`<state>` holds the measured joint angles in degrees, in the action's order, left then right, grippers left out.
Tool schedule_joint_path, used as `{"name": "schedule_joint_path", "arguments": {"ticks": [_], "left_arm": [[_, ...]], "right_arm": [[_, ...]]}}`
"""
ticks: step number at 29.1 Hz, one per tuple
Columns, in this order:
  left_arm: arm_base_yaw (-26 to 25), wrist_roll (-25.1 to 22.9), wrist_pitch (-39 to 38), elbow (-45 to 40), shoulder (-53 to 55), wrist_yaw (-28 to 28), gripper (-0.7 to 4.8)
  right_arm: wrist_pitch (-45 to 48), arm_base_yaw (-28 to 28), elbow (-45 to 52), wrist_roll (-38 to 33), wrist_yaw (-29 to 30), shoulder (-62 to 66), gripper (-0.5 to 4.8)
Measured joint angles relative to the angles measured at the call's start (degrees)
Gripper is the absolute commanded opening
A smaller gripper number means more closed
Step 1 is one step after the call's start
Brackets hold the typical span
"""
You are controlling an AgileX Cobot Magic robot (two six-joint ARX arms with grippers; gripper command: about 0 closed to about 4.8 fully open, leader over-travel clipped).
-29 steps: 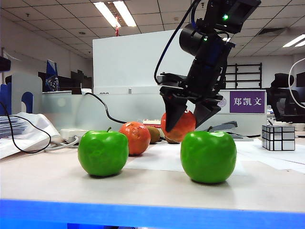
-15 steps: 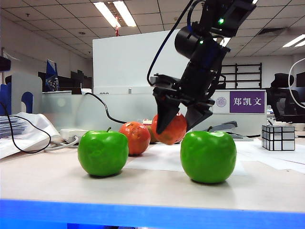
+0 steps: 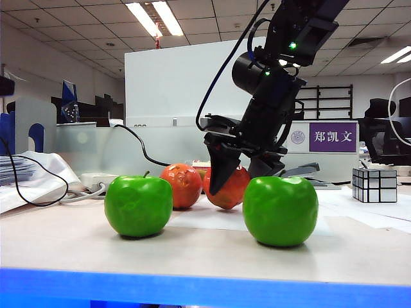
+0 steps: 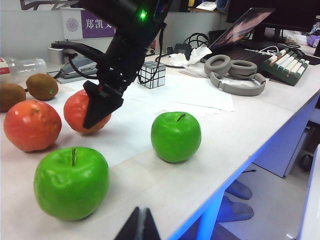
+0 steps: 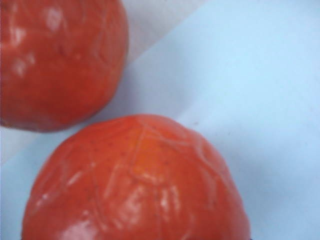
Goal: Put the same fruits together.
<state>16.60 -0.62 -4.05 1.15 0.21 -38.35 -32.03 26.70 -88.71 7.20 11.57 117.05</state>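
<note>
Left green apple (image 3: 139,206): It sits on the table (image 3: 205,253), near the front edge, on the left side. Its little stem points up.
Left orange-red fruit (image 3: 182,185): It sits on the table behind the left green apple, a bit to the right of it.
Held orange-red fruit (image 3: 228,189): It is just beside the left orange-red fruit, with a small gap between them. It is down at the table, on a white sheet of paper (image 3: 212,218). I cannot tell if it rests on the paper.
Right gripper (image 3: 239,172): It comes down from above in the middle. Its two black fingers are wide apart, one on each side of this fruit, gripping it.
Kiwis (image 4: 42,86): Two brown ones lie side by side behind the orange-red fruits.
Right green apple (image 3: 280,210): It sits near the front edge, right of the gripper and in front of it.
Mirror cube (image 3: 375,185): It stands far back on the right.
Left gripper (image 4: 139,226): It hangs in the air, higher than the table top, near the apples. Its fingers are pressed together with nothing in them.
</note>
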Motion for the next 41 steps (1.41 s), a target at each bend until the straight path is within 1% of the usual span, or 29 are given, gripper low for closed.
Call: {"name": "schedule_joint_path", "arguments": {"ticks": [4, 9, 11, 13, 15, 17, 20, 21, 22, 30, 34, 35, 37, 39, 41], "left_arm": [[0.0, 0.0, 0.0, 0.0, 0.0, 0.0, -0.06], [0.0, 0.0, 0.0, 0.0, 0.0, 0.0, -0.06], [0.0, 0.0, 0.0, 0.0, 0.0, 0.0, -0.06], [0.0, 0.0, 0.0, 0.0, 0.0, 0.0, -0.06], [0.0, 0.0, 0.0, 0.0, 0.0, 0.0, -0.06], [0.0, 0.0, 0.0, 0.0, 0.0, 0.0, -0.06], [0.0, 0.0, 0.0, 0.0, 0.0, 0.0, -0.06], [0.0, 0.0, 0.0, 0.0, 0.0, 0.0, -0.06], [0.0, 0.0, 0.0, 0.0, 0.0, 0.0, -0.06], [0.0, 0.0, 0.0, 0.0, 0.0, 0.0, -0.06], [0.0, 0.0, 0.0, 0.0, 0.0, 0.0, -0.06], [0.0, 0.0, 0.0, 0.0, 0.0, 0.0, -0.06], [0.0, 0.0, 0.0, 0.0, 0.0, 0.0, -0.06], [0.0, 0.0, 0.0, 0.0, 0.0, 0.0, -0.06], [0.0, 0.0, 0.0, 0.0, 0.0, 0.0, -0.06]], "right_arm": [[0.9, 0.0, 0.0, 0.0, 0.0, 0.0, 2.22], [1.6, 0.0, 0.0, 0.0, 0.0, 0.0, 2.74], [1.6, 0.0, 0.0, 0.0, -0.7, 0.0, 3.28], [1.6, 0.0, 0.0, 0.0, -1.7, 0.0, 3.6], [1.6, 0.0, 0.0, 0.0, -2.5, 0.0, 4.15], [1.6, 0.0, 0.0, 0.1, -2.6, 0.0, 4.53], [1.6, 0.0, 0.0, 0.0, -2.6, 0.0, 4.59], [1.6, 0.0, 0.0, 0.0, -2.6, 0.0, 4.77], [1.6, 0.0, 0.0, 0.1, -2.6, 0.0, 4.79], [0.9, 0.0, -1.3, 0.1, -3.6, 0.0, 4.79], [-2.9, 0.0, -4.5, 0.2, -6.5, -0.4, 4.79], [-4.5, 0.0, -4.4, 0.4, -8.9, -0.8, 4.79], [-7.6, 0.0, -4.4, 1.6, -11.6, -1.9, 4.79], [-10.3, 0.0, -4.4, 1.9, -12.8, -3.5, 4.79], [-13.2, 0.0, -4.4, 1.9, -12.7, -6.0, 4.79]]}}
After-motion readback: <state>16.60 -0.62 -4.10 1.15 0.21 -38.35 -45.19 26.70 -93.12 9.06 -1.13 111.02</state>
